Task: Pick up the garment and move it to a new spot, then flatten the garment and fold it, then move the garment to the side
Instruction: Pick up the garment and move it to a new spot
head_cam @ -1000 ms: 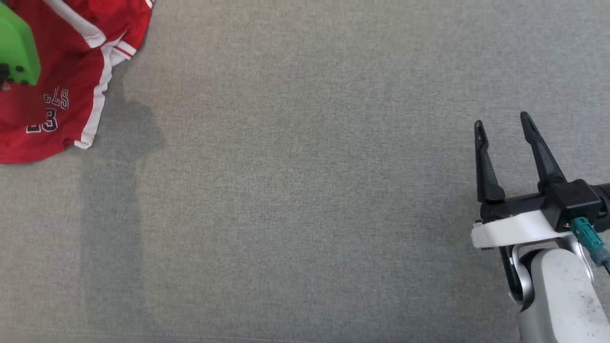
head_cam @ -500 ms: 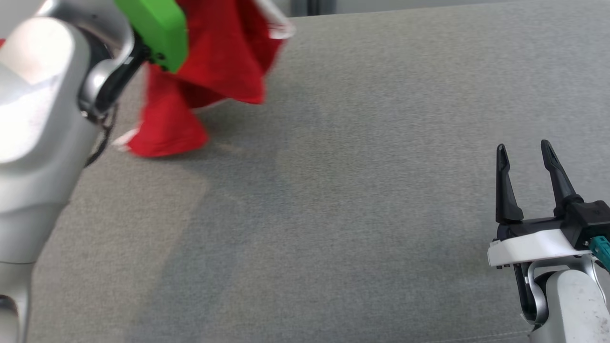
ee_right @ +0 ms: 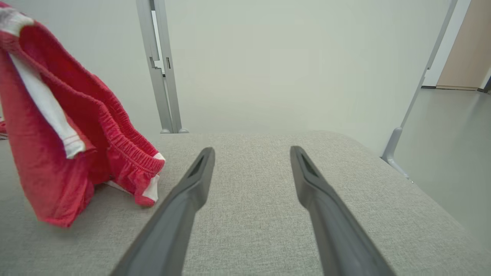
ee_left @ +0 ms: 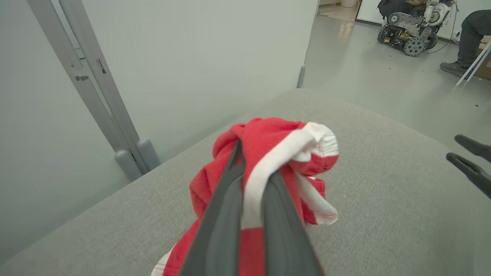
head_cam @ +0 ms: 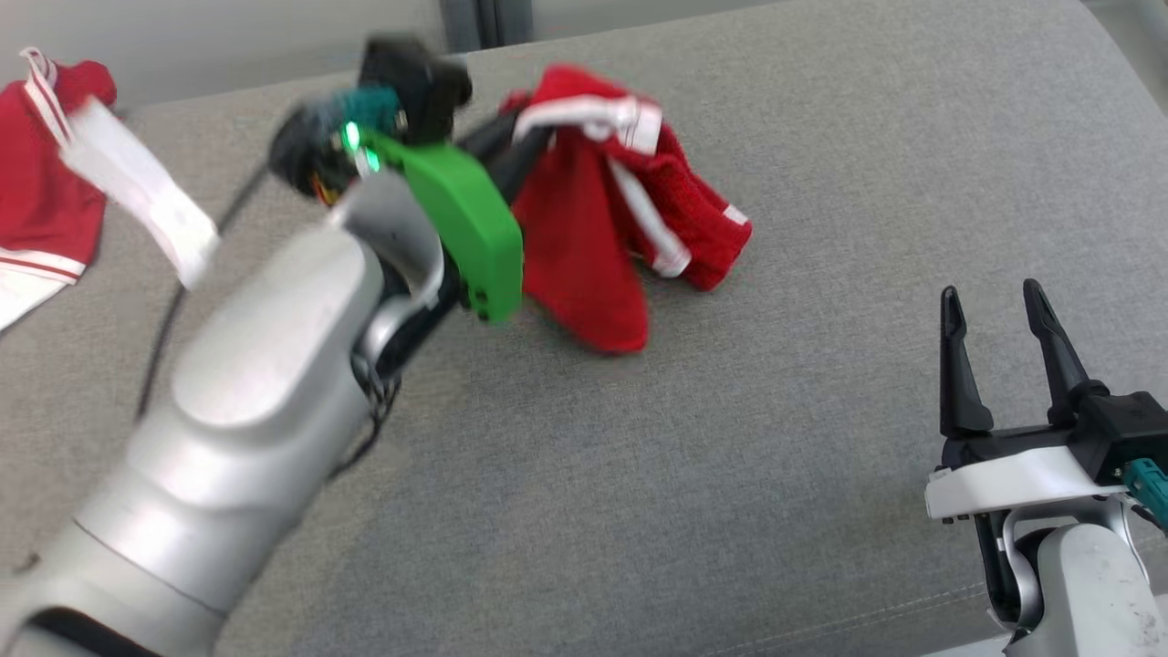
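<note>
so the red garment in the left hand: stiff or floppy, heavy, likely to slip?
Likely very floppy: the red garment hangs in loose folds from the left hand, its lower end seemingly on the grey cushion. Probably light, since a pinch at one edge lifts most of it. It may drag and bunch rather than slide flat.

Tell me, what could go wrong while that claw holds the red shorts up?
The left gripper pinches just a bunched, white-trimmed fold of the red shorts, so the cloth might slip free. The shorts hang crumpled with their low end near the grey cushion; they could drag and land twisted, making flattening harder. Their low end is well in from the cushion's far edge, so they are unlikely to slide off.
</note>
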You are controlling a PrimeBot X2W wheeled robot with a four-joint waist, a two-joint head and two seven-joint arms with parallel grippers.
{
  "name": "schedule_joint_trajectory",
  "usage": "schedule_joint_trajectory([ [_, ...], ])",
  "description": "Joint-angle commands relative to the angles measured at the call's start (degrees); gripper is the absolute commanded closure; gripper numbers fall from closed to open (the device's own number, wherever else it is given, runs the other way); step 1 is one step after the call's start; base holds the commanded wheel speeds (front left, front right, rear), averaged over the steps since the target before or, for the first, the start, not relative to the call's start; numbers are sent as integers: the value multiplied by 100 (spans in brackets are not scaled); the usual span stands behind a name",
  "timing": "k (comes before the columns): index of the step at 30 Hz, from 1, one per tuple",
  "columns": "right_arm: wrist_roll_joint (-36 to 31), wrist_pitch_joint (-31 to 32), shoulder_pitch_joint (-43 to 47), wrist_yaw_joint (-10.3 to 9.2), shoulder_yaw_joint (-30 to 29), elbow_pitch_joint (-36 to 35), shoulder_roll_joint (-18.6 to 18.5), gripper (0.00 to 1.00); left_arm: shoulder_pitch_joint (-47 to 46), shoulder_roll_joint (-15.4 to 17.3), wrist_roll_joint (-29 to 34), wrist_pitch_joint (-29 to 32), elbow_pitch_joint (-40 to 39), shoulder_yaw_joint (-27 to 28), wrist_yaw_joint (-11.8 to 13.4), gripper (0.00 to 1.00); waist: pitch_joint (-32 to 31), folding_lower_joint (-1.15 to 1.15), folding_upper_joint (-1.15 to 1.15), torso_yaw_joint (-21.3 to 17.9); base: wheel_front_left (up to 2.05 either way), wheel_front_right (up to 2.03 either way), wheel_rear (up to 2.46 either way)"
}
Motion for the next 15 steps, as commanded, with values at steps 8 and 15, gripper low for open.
schedule_joint_trajectory([
  [8,57,-18,-72,-6,116,34,-9,0,1325,-427,91,-1014,1251,-239,349,78,150,0,0,-29,0,0,0],
  [15,33,-18,-66,-6,154,85,-11,0,1551,-714,242,-1800,1854,-274,473,0,113,0,0,113,0,0,0],
])
